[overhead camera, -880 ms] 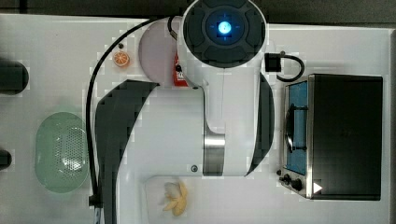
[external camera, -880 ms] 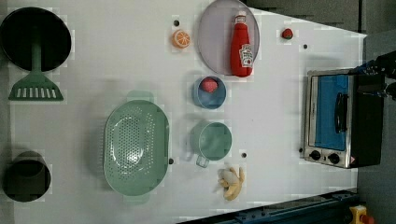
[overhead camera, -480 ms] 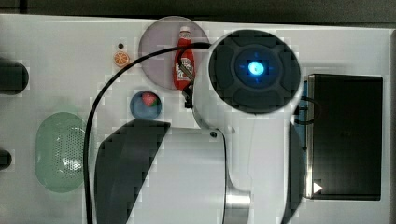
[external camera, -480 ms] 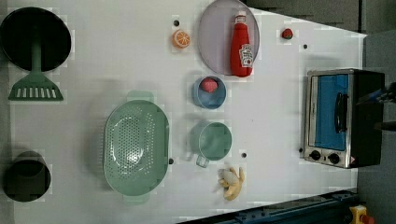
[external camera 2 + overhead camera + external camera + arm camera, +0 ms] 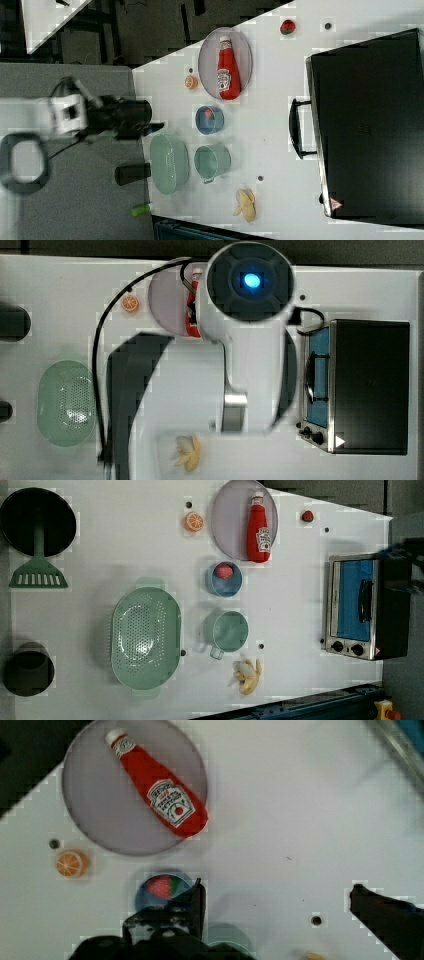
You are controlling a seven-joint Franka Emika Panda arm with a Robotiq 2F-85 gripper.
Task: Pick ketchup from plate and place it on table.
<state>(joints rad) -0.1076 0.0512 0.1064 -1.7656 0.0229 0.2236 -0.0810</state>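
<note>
The end effector (image 5: 275,905) is hanging above the counter (image 5: 125,545) with its two dark fingers (image 5: 192,905) standing wide apart and gripping nothing. Taking the plate (image 5: 227,525) as the landmark, the end effector is hovering off its rim, over bare counter beside the blue dish (image 5: 162,892) that is holding a strawberry. The ketchup (image 5: 259,529) is lying on its side on the plate, label up, its red base reaching the plate's edge. An orange slice (image 5: 194,521) is sitting just beside the plate on the left view's left, and a small red fruit (image 5: 307,516) is resting on the counter near the plate's other side. Further from the plate, a green cup (image 5: 226,630), a green colander (image 5: 145,637) and a toaster oven (image 5: 362,607) are standing on the counter.
</note>
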